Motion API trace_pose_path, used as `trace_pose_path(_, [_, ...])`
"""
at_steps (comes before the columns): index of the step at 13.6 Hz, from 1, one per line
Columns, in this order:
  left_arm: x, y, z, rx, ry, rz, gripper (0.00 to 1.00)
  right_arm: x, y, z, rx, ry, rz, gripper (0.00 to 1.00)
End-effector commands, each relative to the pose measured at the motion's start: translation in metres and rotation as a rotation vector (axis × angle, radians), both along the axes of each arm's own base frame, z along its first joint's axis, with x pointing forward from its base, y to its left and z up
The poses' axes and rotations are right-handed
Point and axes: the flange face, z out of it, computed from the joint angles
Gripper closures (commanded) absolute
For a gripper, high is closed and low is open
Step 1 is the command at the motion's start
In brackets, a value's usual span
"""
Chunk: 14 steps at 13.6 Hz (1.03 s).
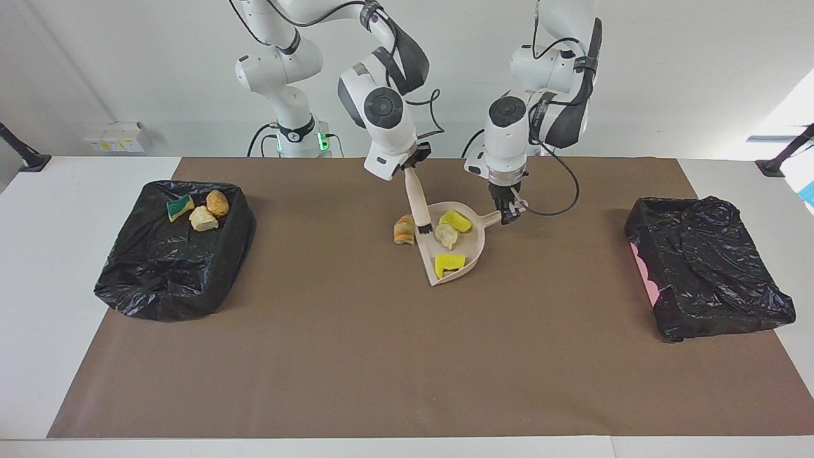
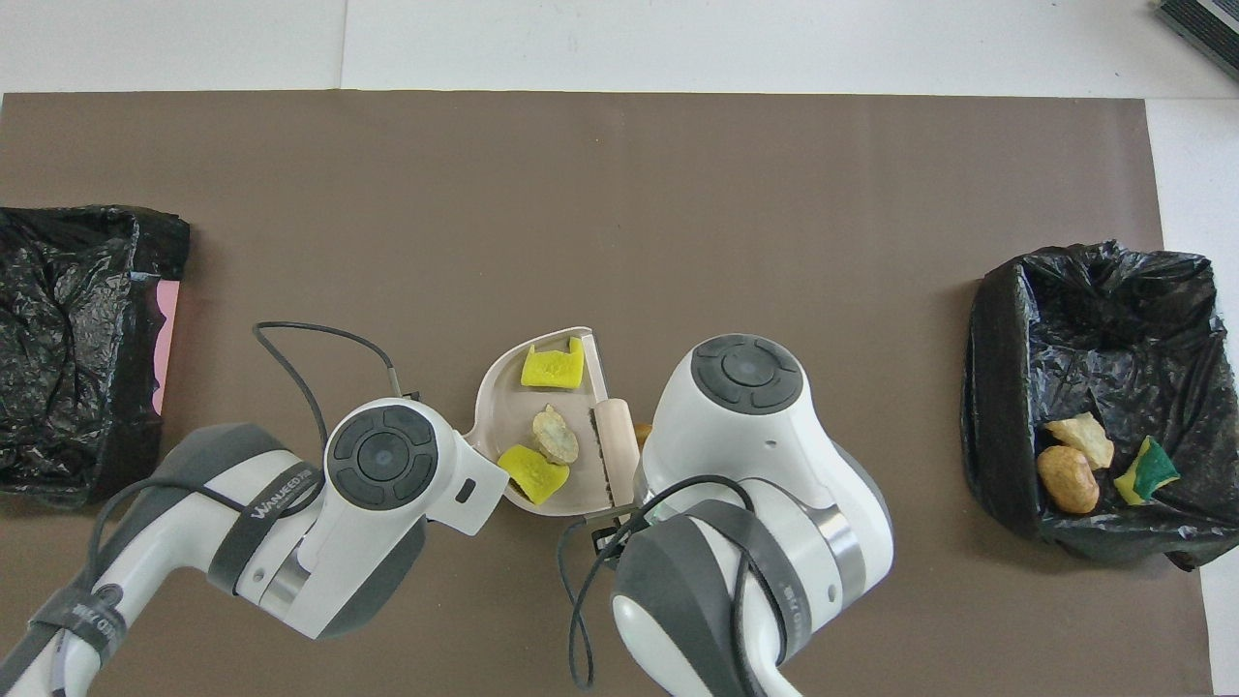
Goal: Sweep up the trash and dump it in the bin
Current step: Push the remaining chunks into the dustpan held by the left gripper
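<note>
My left gripper is shut on the handle of the beige dustpan, which rests on the brown mat. In the pan lie three pieces of trash: two yellow sponge bits and a tan chunk. My right gripper is shut on the beige brush, which hangs almost upright with its black bristles at the pan's mouth. An orange bread-like chunk lies on the mat just outside the pan, beside the bristles. In the overhead view both grippers are hidden under their wrists.
A black-lined bin at the right arm's end of the table holds three scraps, one of them a green-and-yellow sponge bit. A second black-bagged bin stands at the left arm's end.
</note>
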Motion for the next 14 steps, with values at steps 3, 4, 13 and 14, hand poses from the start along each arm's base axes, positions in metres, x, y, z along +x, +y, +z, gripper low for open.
trace_pose_path(3, [-0.004,0.006,0.000,-0.006,-0.016,-0.001,1.00,-0.023,-0.052,-0.021,-0.119,-0.009,-0.017,1.00])
trace_pose_path(4, [-0.004,0.005,0.000,-0.008,-0.021,-0.010,1.00,-0.029,-0.063,-0.035,-0.184,-0.019,0.001,1.00])
trace_pose_path(13, [-0.008,0.011,-0.004,-0.002,-0.006,-0.083,1.00,-0.039,-0.009,-0.110,-0.207,-0.103,0.036,1.00])
trace_pose_path(14, [-0.008,0.012,-0.004,-0.001,-0.005,-0.081,1.00,-0.037,0.004,-0.106,-0.191,-0.107,0.028,1.00])
